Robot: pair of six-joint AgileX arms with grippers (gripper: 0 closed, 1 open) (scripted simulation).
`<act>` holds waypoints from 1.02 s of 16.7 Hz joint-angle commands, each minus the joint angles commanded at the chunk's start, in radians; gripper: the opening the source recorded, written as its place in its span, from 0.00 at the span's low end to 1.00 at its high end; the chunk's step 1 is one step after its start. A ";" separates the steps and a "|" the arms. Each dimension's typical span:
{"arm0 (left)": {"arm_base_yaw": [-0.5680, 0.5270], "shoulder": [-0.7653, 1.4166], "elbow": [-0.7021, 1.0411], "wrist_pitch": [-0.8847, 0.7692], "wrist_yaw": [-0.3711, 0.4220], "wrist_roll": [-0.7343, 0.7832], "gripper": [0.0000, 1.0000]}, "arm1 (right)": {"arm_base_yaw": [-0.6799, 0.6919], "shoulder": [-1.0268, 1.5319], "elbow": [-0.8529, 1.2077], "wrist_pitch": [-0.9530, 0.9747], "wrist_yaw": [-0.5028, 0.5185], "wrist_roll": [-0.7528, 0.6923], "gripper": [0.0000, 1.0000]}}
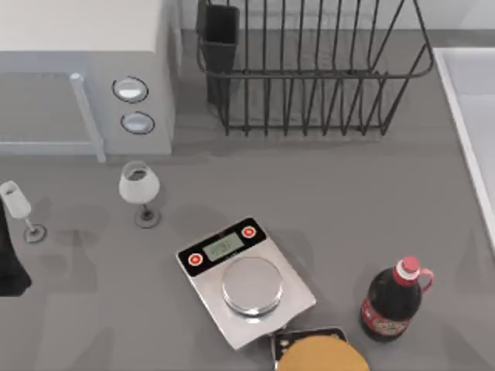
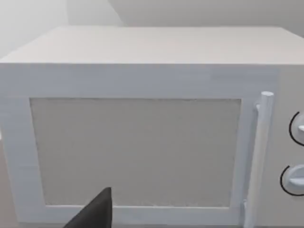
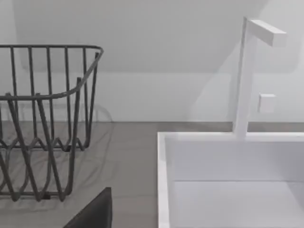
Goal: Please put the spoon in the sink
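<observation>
Whether either arm's jaws are standing open or closed cannot be told; the left gripper (image 2: 95, 213) is facing the microwave (image 2: 142, 123), the right gripper (image 3: 92, 213) is hovering beside the sink (image 3: 164, 190) and dish rack (image 3: 47, 123). No spoon is lying in plain sight, so I am risking a blind reach knocking the wine glass (image 1: 140, 189) or bottle (image 1: 393, 301).

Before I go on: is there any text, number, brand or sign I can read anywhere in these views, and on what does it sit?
No text can be read.
Silver kitchen scale: its small greenish display shows marks too blurred to read; the two red round buttons carry pale signs too small to make out.
Dark cola bottle with red cap: its red label has no readable print.
White microwave: its two round dials show black arcs but no text or numbers.
</observation>
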 joint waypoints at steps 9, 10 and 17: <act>0.000 0.000 0.000 0.000 0.000 0.000 1.00 | -0.115 0.302 0.217 -0.266 -0.001 -0.110 1.00; 0.000 0.000 0.000 0.000 0.000 0.000 1.00 | -0.141 0.386 0.266 -0.330 -0.002 -0.135 1.00; 0.000 0.000 0.000 0.000 0.000 0.000 1.00 | -0.332 0.997 0.609 -0.792 -0.004 -0.314 1.00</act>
